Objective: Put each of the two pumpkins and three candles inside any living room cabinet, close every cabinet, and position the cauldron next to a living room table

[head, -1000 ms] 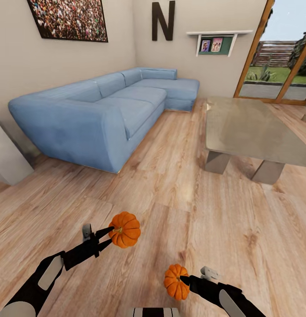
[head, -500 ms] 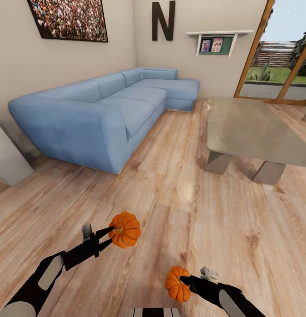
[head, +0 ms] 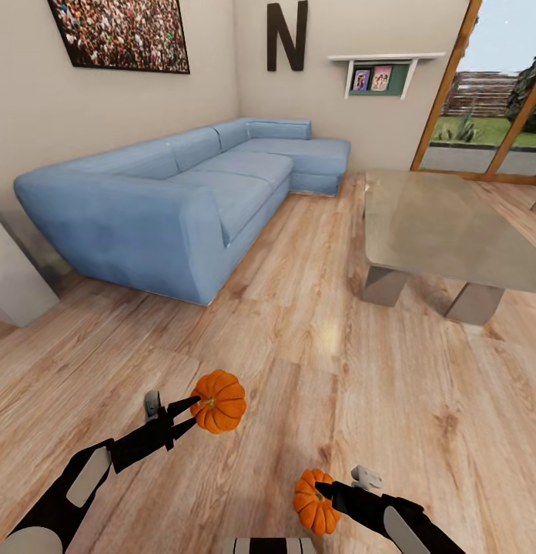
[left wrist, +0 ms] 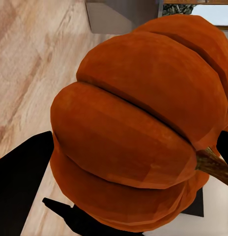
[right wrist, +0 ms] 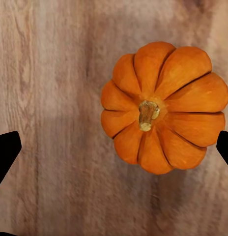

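My left gripper [head: 196,410] is shut on one orange ribbed pumpkin [head: 220,402] and holds it above the wooden floor; up close, this pumpkin [left wrist: 143,132] sits between the black fingers [left wrist: 20,187]. A second pumpkin [head: 312,506] sits stem-up on the floor by my right gripper [head: 320,492]. From above, that pumpkin [right wrist: 165,108] lies between the widely spread fingertips [right wrist: 6,150], nearer one side, and the right gripper is open. The grey glossy table [head: 445,231] stands at the far right. The candles, cabinet and cauldron are out of view.
A long blue corner sofa [head: 183,192] runs along the left wall. A pale block [head: 10,288] juts in at the left edge. A glass door [head: 491,100] opens to the garden at the back right. Wooden floor [head: 299,308] stretches between sofa and table.
The whole picture has shifted slightly, so the camera moved. The floor pumpkin has slid a little down and right relative to my right gripper. My left gripper still holds its pumpkin in the same place.
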Available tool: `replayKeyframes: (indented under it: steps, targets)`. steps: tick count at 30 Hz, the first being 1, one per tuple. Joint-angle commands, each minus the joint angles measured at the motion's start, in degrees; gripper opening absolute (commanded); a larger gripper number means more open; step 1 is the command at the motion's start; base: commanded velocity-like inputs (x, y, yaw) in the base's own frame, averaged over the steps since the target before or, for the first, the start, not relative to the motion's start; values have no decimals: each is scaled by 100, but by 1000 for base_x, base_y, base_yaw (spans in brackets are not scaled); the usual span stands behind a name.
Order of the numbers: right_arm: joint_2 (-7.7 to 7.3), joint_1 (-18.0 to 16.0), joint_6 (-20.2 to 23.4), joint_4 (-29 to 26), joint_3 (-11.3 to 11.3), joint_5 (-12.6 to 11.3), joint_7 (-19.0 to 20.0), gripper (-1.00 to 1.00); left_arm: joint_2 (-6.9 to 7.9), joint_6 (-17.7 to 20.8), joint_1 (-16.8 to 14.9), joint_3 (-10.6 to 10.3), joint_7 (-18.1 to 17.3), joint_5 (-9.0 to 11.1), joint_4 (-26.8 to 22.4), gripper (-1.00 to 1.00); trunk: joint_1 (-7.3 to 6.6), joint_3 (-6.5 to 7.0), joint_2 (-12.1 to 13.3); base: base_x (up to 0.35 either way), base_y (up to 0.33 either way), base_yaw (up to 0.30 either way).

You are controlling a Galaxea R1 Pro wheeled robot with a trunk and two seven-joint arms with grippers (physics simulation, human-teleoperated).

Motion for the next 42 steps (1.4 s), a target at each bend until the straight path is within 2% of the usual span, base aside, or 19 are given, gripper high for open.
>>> replayKeyframes:
  steps: [1, 10, 18, 37, 42]
  targets:
    - [-3, -3, 12, -4, 17, -21, -2, 100, 0, 28, -2, 6, -3, 9, 0, -100, -1, -4, -2, 0, 0, 0]
    - [6, -3, 26, -4, 23, 70, -90, 100, -1, 28, -2, 6, -3, 3, -2, -100, -1, -4, -2, 0, 0, 0]
    - [9, -3, 30, -2, 23, 84, -340, 100, 1, 28, -3, 6, -9, 8, -2, -100, -1, -4, -2, 44, 26, 0]
    - [9, -3, 28, 18, 23, 77, -396, 100, 1, 19, -3, 6, -11, 10, 1, -100, -1, -4, -2, 53, 29, 0]
    - [28, -3, 22, 22, 23, 76, -692, 100, 1, 19, -3, 6, -20, 15, -4, -100, -1, -4, -2, 7, 3, 0]
